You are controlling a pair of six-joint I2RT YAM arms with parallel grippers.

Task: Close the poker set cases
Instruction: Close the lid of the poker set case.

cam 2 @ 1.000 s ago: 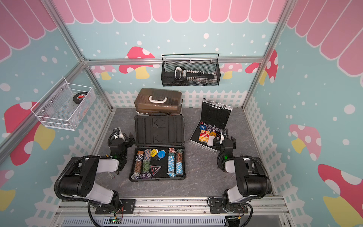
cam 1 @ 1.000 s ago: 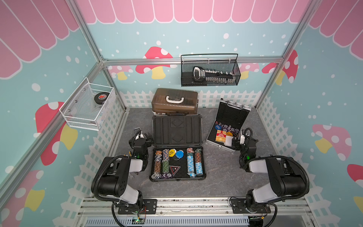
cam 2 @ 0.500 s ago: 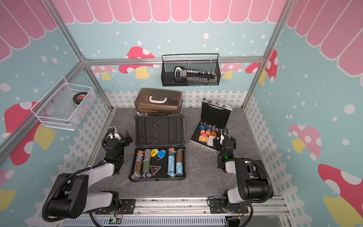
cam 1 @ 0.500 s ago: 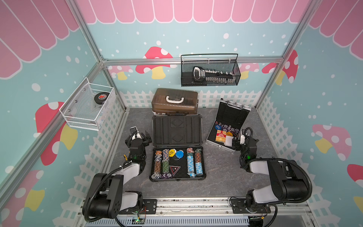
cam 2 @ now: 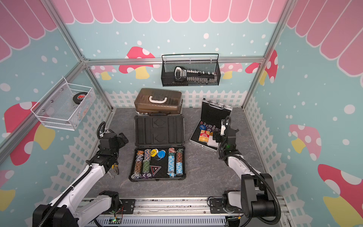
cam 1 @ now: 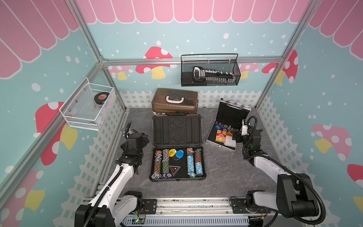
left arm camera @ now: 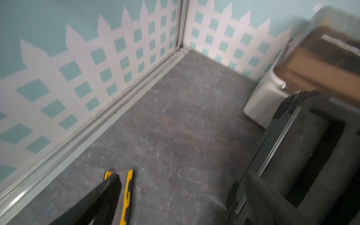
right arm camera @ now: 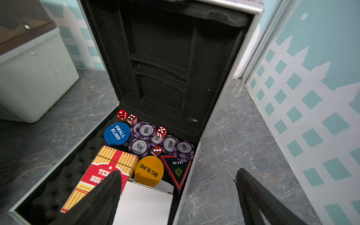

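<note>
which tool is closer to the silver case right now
Right. The right tool hangs open over the silver case's near corner, above its tray. The left tool is across the table, left of the black case, by the left wall.

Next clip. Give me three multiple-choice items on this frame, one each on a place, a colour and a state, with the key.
1. Where does the brown-lidded box stand?
A. behind the black case, by the back wall
B. inside the hanging wire basket
C. in front of the black case

2. What colour is the SMALL BLIND disc in the silver case?
A. green
B. blue
C. white

3. How do the two cases stand?
A. both shut
B. only the black one open
C. both open

Key:
1 A: both top views show the box beyond the black case's lid.
2 B: the right wrist view shows it blue.
3 C: both lids are swung back, with the contents showing.
</note>
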